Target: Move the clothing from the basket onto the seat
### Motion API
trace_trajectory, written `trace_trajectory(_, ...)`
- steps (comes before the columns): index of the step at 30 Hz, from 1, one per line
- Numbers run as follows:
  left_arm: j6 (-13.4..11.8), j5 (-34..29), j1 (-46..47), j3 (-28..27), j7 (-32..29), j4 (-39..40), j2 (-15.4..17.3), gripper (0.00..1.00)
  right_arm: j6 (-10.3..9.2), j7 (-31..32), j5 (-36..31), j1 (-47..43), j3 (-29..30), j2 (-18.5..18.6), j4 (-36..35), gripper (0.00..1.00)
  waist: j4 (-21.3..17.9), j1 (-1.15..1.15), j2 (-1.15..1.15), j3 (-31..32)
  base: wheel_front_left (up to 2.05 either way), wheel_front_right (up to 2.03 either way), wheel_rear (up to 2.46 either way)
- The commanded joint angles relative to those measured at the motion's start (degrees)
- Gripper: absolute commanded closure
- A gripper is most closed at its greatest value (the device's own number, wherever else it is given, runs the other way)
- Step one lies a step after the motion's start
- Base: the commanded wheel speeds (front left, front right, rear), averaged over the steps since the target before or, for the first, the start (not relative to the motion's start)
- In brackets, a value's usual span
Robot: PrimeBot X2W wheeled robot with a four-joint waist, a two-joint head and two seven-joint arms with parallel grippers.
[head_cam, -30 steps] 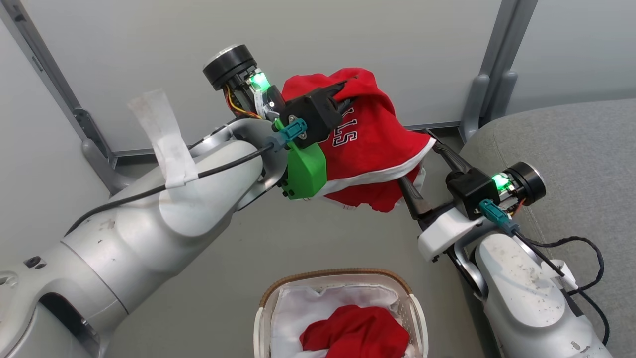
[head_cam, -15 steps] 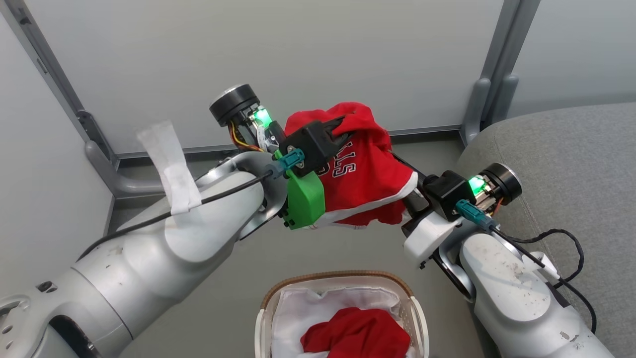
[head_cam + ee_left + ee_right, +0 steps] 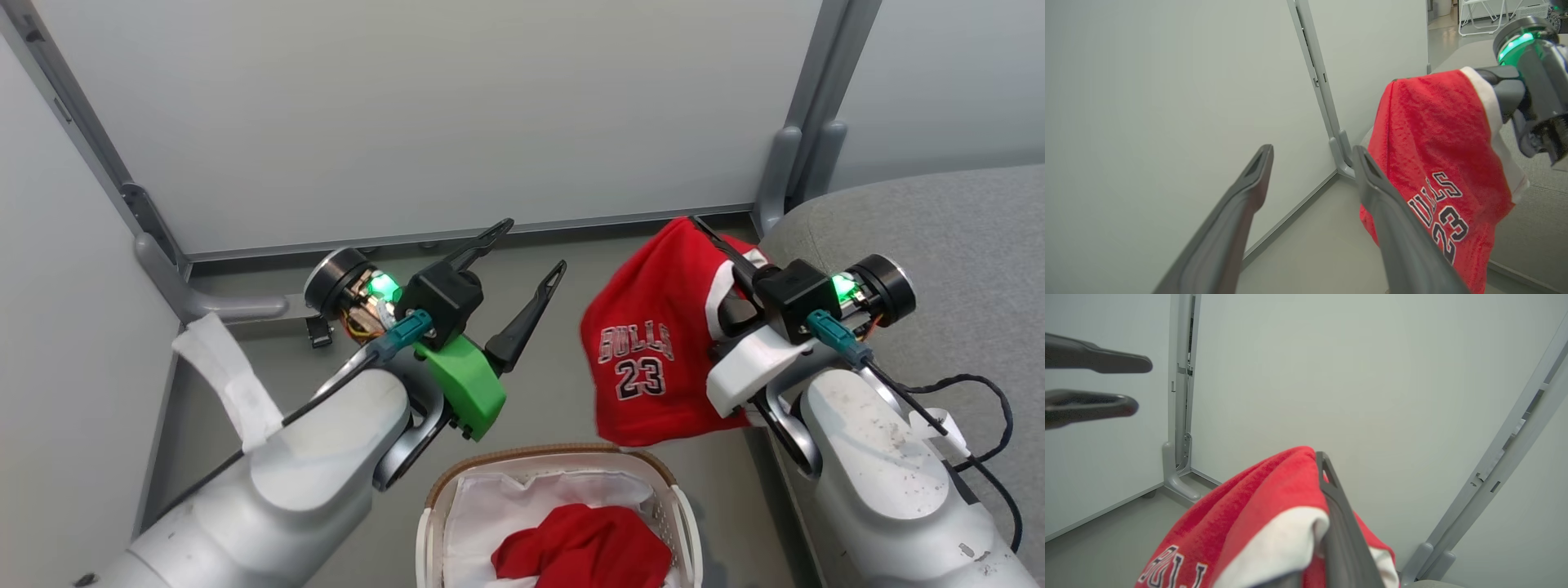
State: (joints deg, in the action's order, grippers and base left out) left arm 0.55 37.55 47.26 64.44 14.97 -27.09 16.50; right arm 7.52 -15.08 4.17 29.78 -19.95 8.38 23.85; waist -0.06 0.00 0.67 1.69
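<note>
The red "BULLS 23" jersey (image 3: 645,343) hangs in the air beside the grey seat (image 3: 947,220), draped over my right gripper (image 3: 704,233), which is shut on its white-trimmed edge. One right finger (image 3: 1331,498) shows along the cloth (image 3: 1257,498); the other is hidden under it. My left gripper (image 3: 535,243) stands open with nothing in it, left of the jersey (image 3: 1433,143) and apart from it. The second red garment (image 3: 584,547) lies crumpled in the basket (image 3: 555,451) at the bottom centre, on its white sheet lining (image 3: 490,514).
Pale wall panels stand close behind both arms, with grey posts whose feet rest on the floor at the left (image 3: 163,253) and right (image 3: 784,171). Grey floor (image 3: 555,384) lies between basket and wall. A black cable (image 3: 971,392) loops off my right forearm.
My left gripper has let go of the jersey, opened and dropped back to the left. My right gripper has closed on the jersey and stayed near the seat, where it now hangs unfurled.
</note>
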Motion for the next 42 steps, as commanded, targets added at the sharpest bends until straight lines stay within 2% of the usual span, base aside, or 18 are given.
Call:
trace_trajectory(1,-0.9,0.0,-2.6,-1.7,0.2,0.9,0.3,0.0,-0.06,-0.1,-0.4,-0.9,0.7,0.4,-0.5,1.0,-0.1,0.0,-0.67,-0.1,0.0,0.0,0.0)
trace_trajectory(6,-2.1,-1.0,-10.8,-8.1,0.2,3.8,-0.4,0.0,-0.06,-0.1,-1.2,-2.5,4.0,0.8,-1.0,1.0,-0.7,0.0,-0.67,-0.3,0.0,0.0,0.0)
trace_trajectory(13,-0.3,-3.8,-19.2,-13.6,0.2,3.9,-2.3,0.0,-0.06,-0.1,-2.0,-5.0,9.3,0.4,-1.8,1.0,-1.3,0.0,-0.67,-0.5,0.0,0.0,0.0)
trace_trajectory(20,1.7,-5.8,-24.9,-18.8,0.2,3.1,-5.2,0.0,-0.06,-0.1,-3.0,-6.7,11.1,0.3,-2.3,1.0,-2.0,0.0,-0.67,-0.9,0.0,0.0,0.0)
trace_trajectory(29,3.9,-9.7,-27.5,-23.1,0.2,1.8,-7.3,0.0,-0.06,-0.1,-3.7,-7.7,12.5,0.9,-2.8,1.0,-3.6,0.0,-0.67,-1.7,0.0,0.0,0.0)
trace_trajectory(35,4.8,-12.0,-28.1,-25.6,0.2,2.0,-7.6,0.0,-0.06,-0.1,-4.5,-7.4,13.9,2.3,-4.2,1.0,-7.7,0.0,-0.67,-3.0,0.0,0.0,0.0)
trace_trajectory(42,5.7,-14.5,-26.4,-27.4,0.2,2.2,-8.4,0.0,-0.07,-0.1,-4.5,-6.9,15.6,4.1,-5.9,1.0,-15.7,0.0,-0.67,-6.9,0.0,0.0,0.0)
